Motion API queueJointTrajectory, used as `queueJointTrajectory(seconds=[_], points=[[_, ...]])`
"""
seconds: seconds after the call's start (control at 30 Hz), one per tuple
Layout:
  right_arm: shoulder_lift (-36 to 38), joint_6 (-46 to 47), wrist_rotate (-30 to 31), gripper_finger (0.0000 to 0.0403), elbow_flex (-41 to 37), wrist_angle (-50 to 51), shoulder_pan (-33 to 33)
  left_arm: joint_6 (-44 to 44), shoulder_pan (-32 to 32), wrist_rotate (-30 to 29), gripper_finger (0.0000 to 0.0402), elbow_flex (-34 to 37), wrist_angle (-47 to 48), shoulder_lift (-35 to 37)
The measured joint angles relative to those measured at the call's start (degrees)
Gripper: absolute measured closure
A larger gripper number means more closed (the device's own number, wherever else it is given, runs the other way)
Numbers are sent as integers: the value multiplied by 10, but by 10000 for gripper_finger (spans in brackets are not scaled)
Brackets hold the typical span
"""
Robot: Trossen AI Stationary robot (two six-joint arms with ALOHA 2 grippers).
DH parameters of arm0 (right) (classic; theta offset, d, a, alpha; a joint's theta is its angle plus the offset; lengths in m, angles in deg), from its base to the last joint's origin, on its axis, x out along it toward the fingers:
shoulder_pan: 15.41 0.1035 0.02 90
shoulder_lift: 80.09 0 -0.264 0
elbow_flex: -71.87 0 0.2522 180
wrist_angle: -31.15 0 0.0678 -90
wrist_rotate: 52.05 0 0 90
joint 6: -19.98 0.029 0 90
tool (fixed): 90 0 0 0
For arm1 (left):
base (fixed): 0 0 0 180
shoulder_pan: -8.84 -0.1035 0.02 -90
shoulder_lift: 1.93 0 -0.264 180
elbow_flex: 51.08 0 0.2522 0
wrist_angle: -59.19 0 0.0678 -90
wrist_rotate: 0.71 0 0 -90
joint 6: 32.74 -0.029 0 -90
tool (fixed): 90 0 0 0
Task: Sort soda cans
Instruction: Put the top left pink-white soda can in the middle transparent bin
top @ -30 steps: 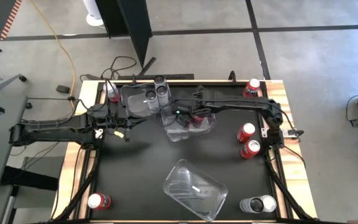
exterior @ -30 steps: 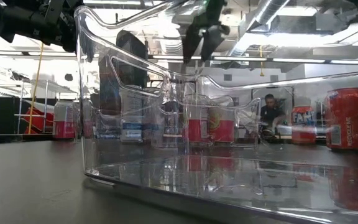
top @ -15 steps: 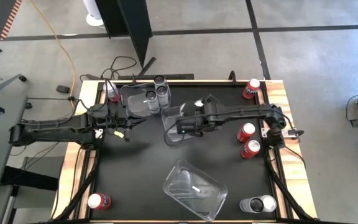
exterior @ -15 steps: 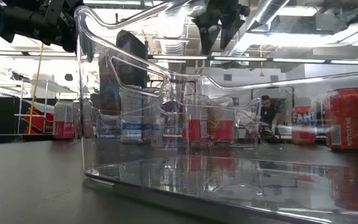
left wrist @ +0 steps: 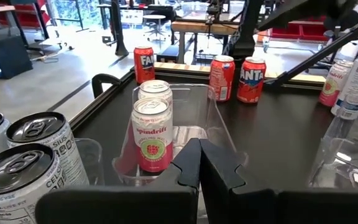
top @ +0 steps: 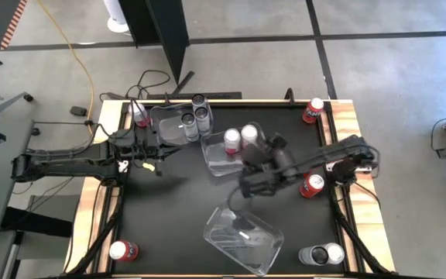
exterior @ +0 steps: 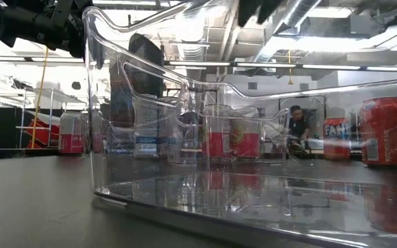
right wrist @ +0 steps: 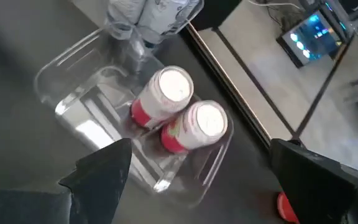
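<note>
Two red-and-white soda cans (top: 240, 138) stand upright in the middle clear bin (top: 217, 159); both wrist views show them (right wrist: 188, 127) (left wrist: 152, 134). Three white-and-silver cans (top: 194, 118) stand in the far-left bin (top: 165, 124). My right gripper (top: 242, 190) hangs open above the table between the middle bin and the near bin (top: 242, 236), touching nothing. My left gripper (left wrist: 199, 155) is shut and empty, left of the middle bin (top: 157, 159).
Loose red cans stand at the far right corner (top: 314, 108), by the right edge (top: 312, 184) and at the near left corner (top: 122, 249). A silver can pair (top: 321, 254) stands near right. One more can (top: 140, 115) stands far left.
My right gripper has swung from above the middle bin toward the table's near edge and a little right, turning as it went, and has stayed open. The two cans in the middle bin now show uncovered.
</note>
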Motion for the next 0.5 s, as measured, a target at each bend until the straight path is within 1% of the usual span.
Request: queueJointTrajectory(seconds=[0.13, 0.23, 0.27, 0.33, 0.5], points=[[70, 46, -19, 14, -111, -55, 48, 0, 0, -8, 401, 0, 0, 0], [126, 87, -56, 16, -197, -95, 83, 3, 0, -8, 401, 0, 0, 0], [147, 101, -77, 16, -221, -103, 93, 4, 0, -8, 401, 0, 0, 0], [188, 129, -103, 17, -262, -119, 109, 4, 0, -9, 401, 0, 0, 0], [255, 192, -110, 17, -331, -126, 139, 8, 0, -18, 401, 0, -1, 0]])
